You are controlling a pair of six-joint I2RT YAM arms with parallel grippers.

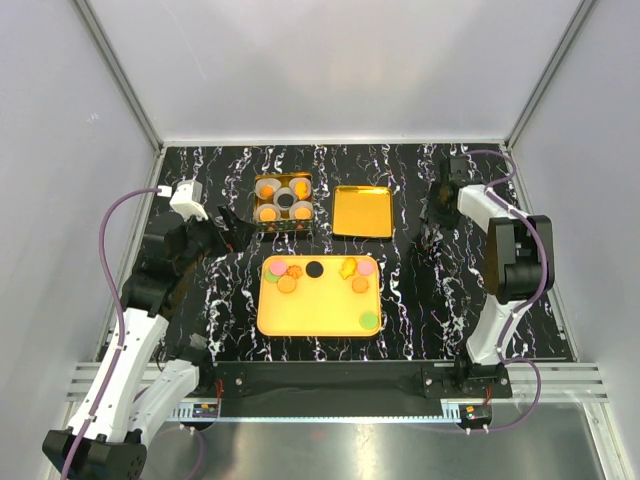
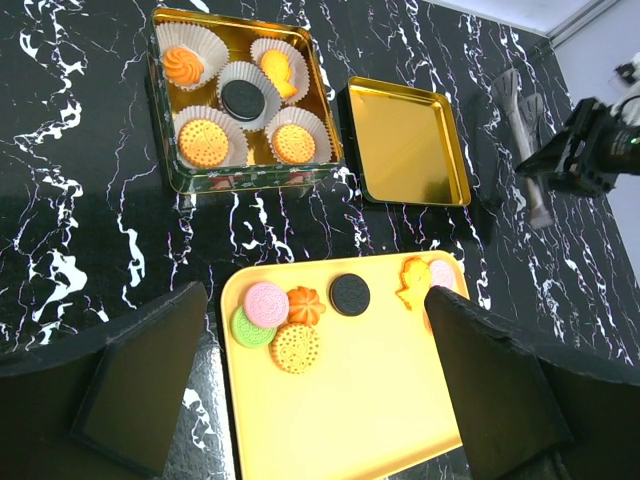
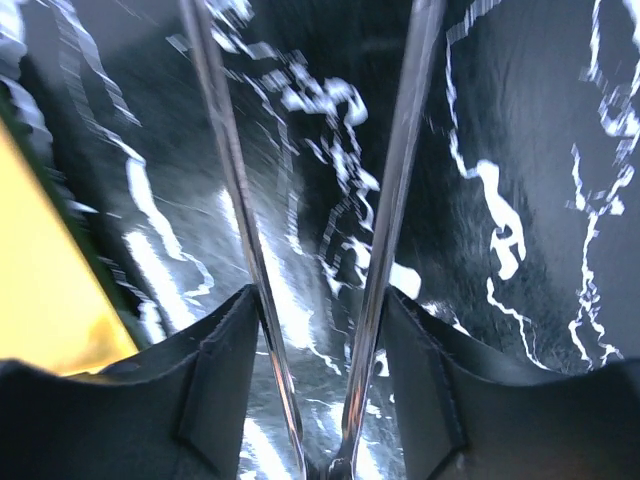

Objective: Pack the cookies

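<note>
Cookies lie on a yellow tray [image 1: 315, 312]: two pink [image 2: 266, 303], a green [image 2: 248, 329], three orange ones [image 2: 297, 347], a black disc [image 2: 350, 294] and a yellow fish shape [image 2: 413, 283]; a further green one [image 1: 368, 320] sits near the tray's right corner. A gold tin [image 2: 160, 110] holds five paper cups with cookies [image 2: 241, 97]. My left gripper [image 2: 315, 300] hangs open above the table near the tin, holding nothing. At the far right, my right gripper [image 1: 436, 212] is half open around metal tongs [image 3: 395, 200], whose two arms run between the fingers [image 3: 225, 380] above bare table.
The tin's gold lid [image 1: 362, 211] lies upside down between the tin and the right arm. The black marbled table [image 1: 420, 300] is bounded by white walls on three sides. The right arm's elbow [image 1: 520, 260] stands at the right of the tray.
</note>
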